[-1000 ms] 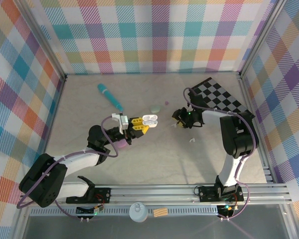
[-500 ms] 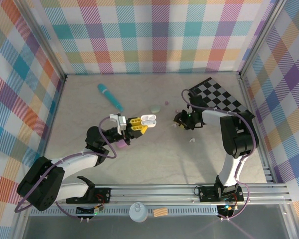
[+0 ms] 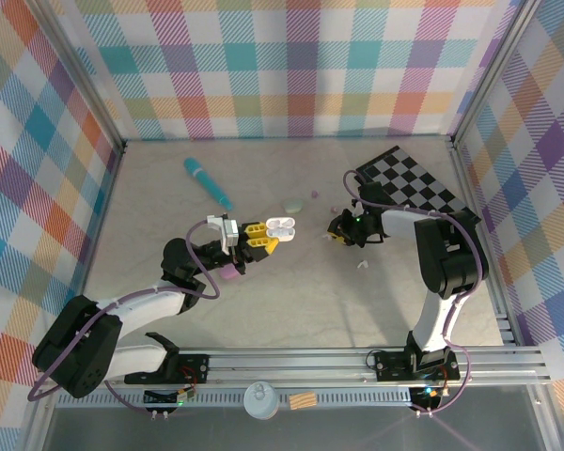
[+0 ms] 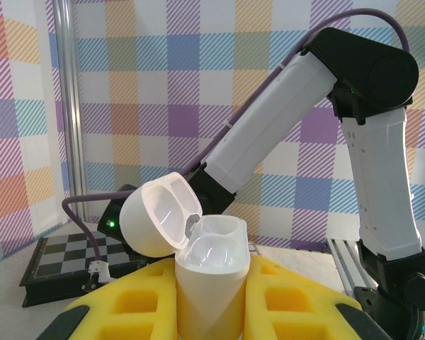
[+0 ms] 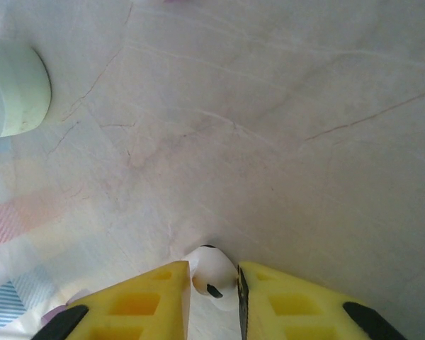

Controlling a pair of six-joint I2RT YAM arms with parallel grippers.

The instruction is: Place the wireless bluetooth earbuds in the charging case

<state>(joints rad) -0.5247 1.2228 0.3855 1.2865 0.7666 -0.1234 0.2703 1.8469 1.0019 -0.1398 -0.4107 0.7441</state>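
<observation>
My left gripper (image 3: 261,237) is shut on a white charging case (image 3: 282,226) and holds it above the table's middle. In the left wrist view the case (image 4: 212,244) stands upright between the yellow fingers (image 4: 297,297), with its lid (image 4: 159,216) swung open to the left and both wells empty. My right gripper (image 3: 336,228) is low over the table, right of the case. In the right wrist view its yellow fingers (image 5: 149,301) are on both sides of a white earbud (image 5: 211,268) that rests on the table. A second white earbud (image 3: 363,265) lies nearer the front.
A pale green case (image 3: 293,203) lies behind the held case, also at the upper left of the right wrist view (image 5: 14,88). A teal stick (image 3: 208,182) is at the back left. A checkered board (image 3: 409,183) sits at the back right. A purple case (image 3: 231,273) lies by the left arm.
The right gripper's fingers have closed in on the white earbud on the table. The left arm shifted slightly and still holds the open case.
</observation>
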